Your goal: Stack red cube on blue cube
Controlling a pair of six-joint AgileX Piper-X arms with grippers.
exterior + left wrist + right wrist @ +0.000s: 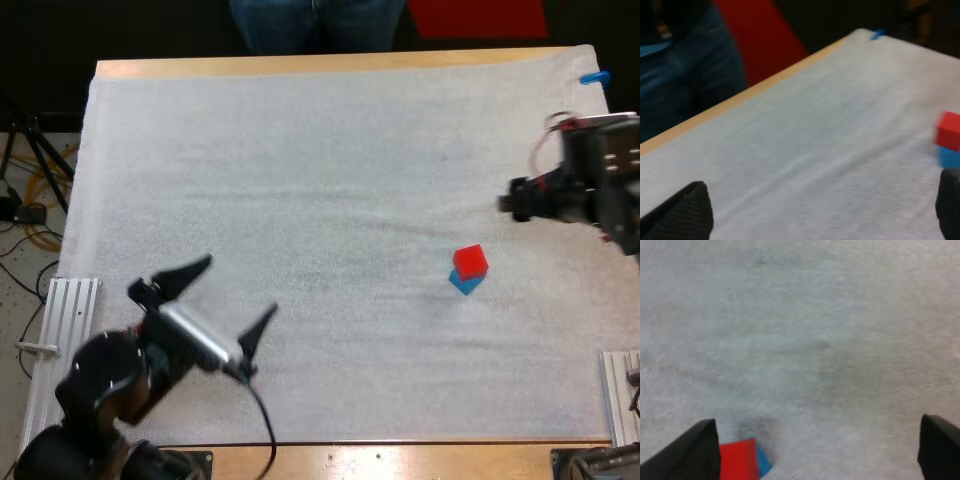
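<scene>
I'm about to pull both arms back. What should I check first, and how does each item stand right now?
1. Red cube resting on blue cube: ok.
2. Red cube square on the one below: cannot tell; a blue corner shows past it.
3. Right gripper open, holding nothing: ok.
4. Right gripper apart from the stack, per the high view: ok.
5. Left gripper open, empty and far from the stack: ok.
6. Person's legs beyond the table's far side, off the mat: ok.
</scene>
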